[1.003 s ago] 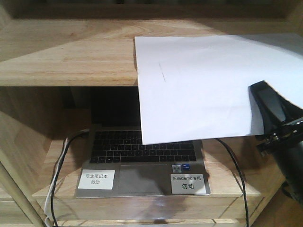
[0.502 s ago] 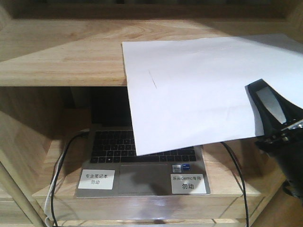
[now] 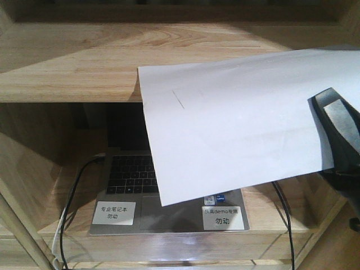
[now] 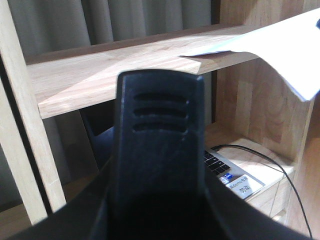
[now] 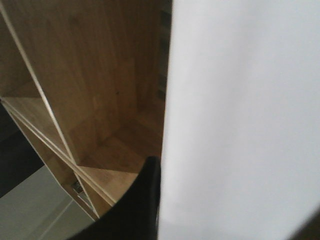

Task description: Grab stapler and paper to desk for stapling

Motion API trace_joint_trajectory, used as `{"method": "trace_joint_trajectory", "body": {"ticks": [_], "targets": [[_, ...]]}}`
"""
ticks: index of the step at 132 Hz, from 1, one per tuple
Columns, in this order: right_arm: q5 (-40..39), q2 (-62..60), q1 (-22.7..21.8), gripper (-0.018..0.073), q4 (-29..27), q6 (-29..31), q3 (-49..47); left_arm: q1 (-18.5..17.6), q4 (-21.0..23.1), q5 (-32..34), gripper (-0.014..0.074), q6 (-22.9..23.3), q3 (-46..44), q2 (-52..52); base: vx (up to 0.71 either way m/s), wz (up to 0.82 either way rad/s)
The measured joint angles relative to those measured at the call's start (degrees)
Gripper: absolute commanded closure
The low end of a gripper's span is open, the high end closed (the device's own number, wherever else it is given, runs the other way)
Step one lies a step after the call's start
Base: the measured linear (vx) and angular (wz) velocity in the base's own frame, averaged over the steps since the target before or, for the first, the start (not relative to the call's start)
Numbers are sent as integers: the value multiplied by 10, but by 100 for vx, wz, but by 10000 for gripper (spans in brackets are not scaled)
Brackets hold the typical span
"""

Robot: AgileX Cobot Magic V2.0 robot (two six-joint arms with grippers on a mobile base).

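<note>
Front-facing view shows the paper (image 3: 236, 124) pinched at its right edge by the right tool (image 3: 334, 132), one black finger lying over the sheet. The far part rests on the upper shelf (image 3: 73, 62); the near part sags free over the compartment below. Held by one edge, I judge, so it can slide off the board uncreased. That lower compartment holds an open laptop (image 3: 129, 185) bearing two white labels (image 3: 113, 212), with cables (image 3: 70, 197) alongside. Of the left tool (image 4: 160, 150) only a black finger shows, filling its own camera; apart or together, I cannot tell. No stapler is in sight.
</note>
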State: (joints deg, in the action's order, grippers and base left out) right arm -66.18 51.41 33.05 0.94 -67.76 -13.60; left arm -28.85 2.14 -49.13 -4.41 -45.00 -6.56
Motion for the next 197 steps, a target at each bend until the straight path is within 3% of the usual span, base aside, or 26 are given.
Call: {"method": "trace_joint_trajectory", "body": {"ticks": [40,64,106,155,197], "targets": [[0,-32,-3,565,1,5,0,0,0,0,603,0,0,0,0,0],[0,-77,-65,565,16,-3,0,0,0,0,603,0,0,0,0,0],[44,-206,-153,565,78,-70,2,0,0,0,603,0,0,0,0,0],[154,-377,-257,565,154,-185,2,0,0,0,603,0,0,0,0,0],[198,-458,-289,565,236,-277,2,0,0,0,603,0,0,0,0,0]]}}
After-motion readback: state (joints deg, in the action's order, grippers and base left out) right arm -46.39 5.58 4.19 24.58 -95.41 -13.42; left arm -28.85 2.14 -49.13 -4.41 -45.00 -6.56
